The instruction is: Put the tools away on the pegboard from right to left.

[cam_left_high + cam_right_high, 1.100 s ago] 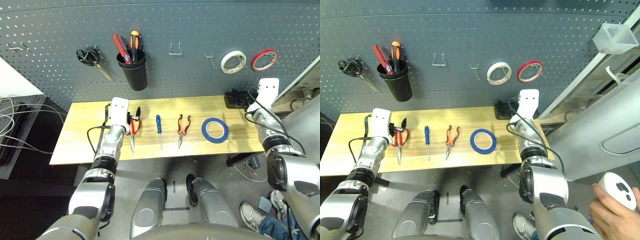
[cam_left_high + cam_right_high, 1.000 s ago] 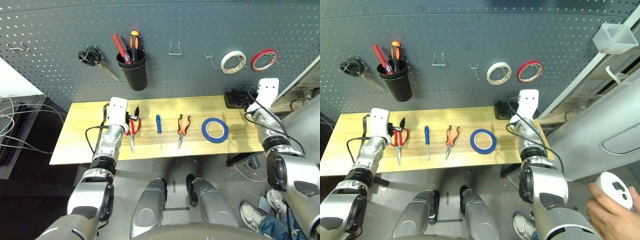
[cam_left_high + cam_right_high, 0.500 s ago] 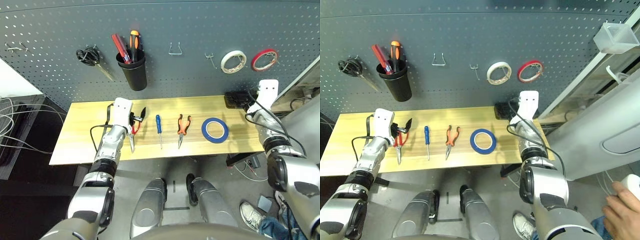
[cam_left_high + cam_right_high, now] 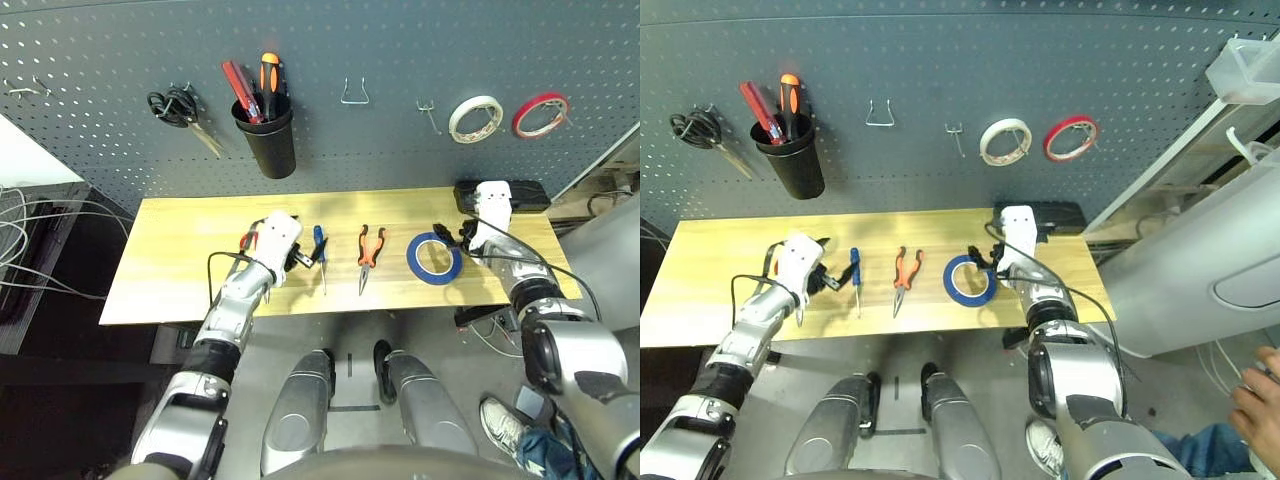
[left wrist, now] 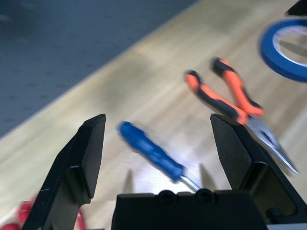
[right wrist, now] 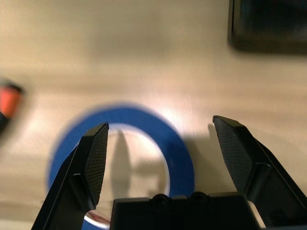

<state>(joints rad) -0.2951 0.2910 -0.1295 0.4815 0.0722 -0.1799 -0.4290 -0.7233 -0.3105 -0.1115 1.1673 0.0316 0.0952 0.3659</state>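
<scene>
On the wooden table (image 4: 170, 260) lie, from right to left, a blue tape ring (image 4: 433, 257), orange-and-black pliers (image 4: 368, 252), a small blue screwdriver (image 4: 318, 250) and red-handled scissors (image 4: 246, 240), mostly hidden under my left wrist. My left gripper (image 4: 303, 257) is open, over the table, its fingers not yet either side of the screwdriver (image 5: 148, 151). My right gripper (image 4: 452, 240) is open above the right side of the blue tape ring (image 6: 177, 139). The dark grey pegboard (image 4: 100, 60) stands behind the table.
The pegboard carries black scissors (image 4: 185, 108), a black cup (image 4: 270, 145) with tools, three bare hooks (image 4: 353, 95), a white tape ring (image 4: 475, 118) and a red tape ring (image 4: 540, 113). A black case lies at the table's back right.
Left gripper moved right from the red scissors to the screwdriver. Right gripper moved left from the table's right end to the blue tape ring. Both stayed open.
</scene>
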